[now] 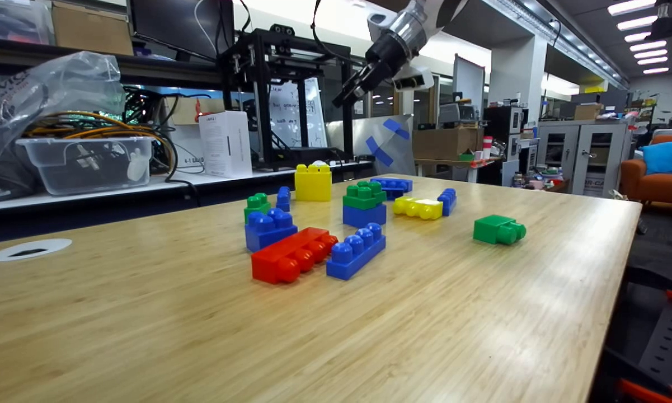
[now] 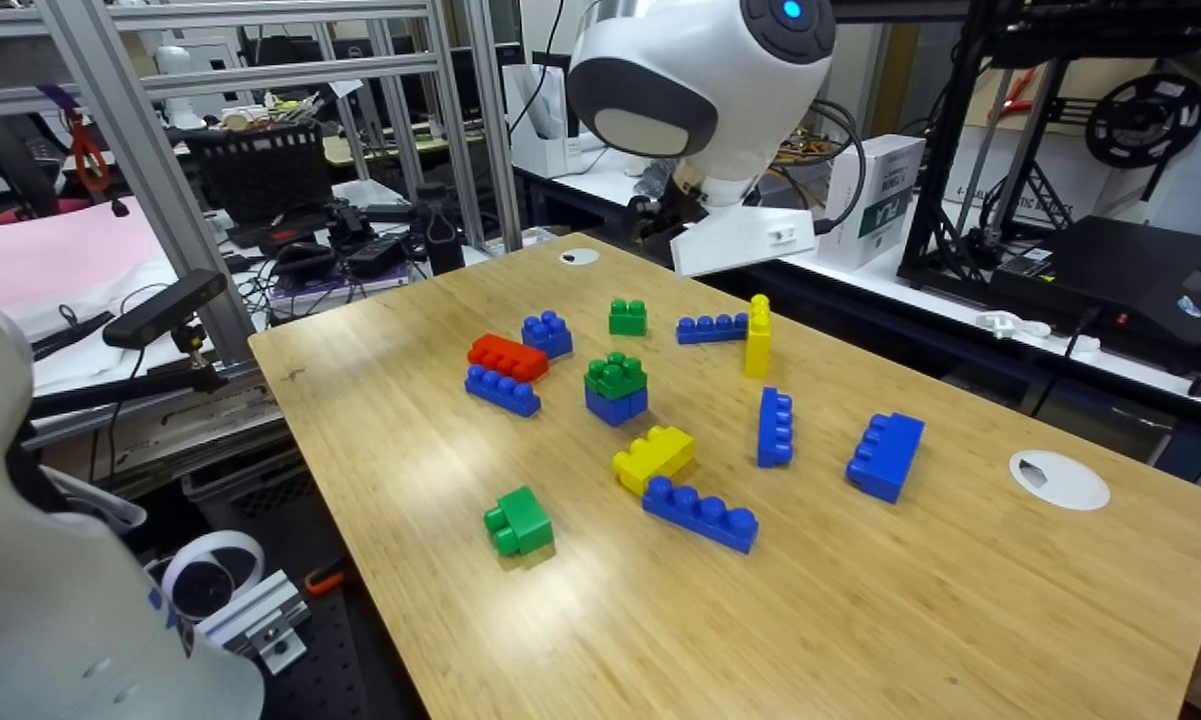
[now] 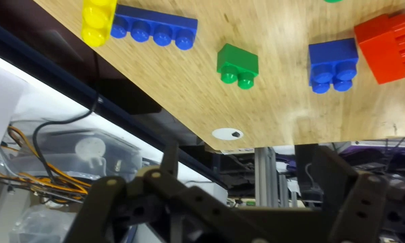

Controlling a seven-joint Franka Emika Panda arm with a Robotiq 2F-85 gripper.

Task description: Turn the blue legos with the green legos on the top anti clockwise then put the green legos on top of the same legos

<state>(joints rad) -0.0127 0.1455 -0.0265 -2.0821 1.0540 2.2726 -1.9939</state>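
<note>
The blue legos [image 1: 363, 215] form a compact block standing upright on the table, with the green legos [image 1: 364, 194] stacked on their studs. Both exterior views show this stack; there the green legos [image 2: 616, 374] look level on the blue legos [image 2: 615, 408]. In the wrist view only a green sliver shows at the top edge, too little to identify. High above the table, well apart from the stack, is my gripper [image 1: 347, 99], tilted downward. Its fingers stand wide open in the wrist view, and nothing is between them [image 3: 249, 165].
Around the stack lie a red brick [image 2: 508, 358], a chunkier blue block [image 2: 547, 335], a long blue bar [image 2: 501, 391] and a yellow brick [image 2: 655, 458]. A small green brick [image 3: 237, 62] and a tall yellow block [image 2: 757, 342] stand farther off. Another green brick [image 1: 498, 229] lies on its side.
</note>
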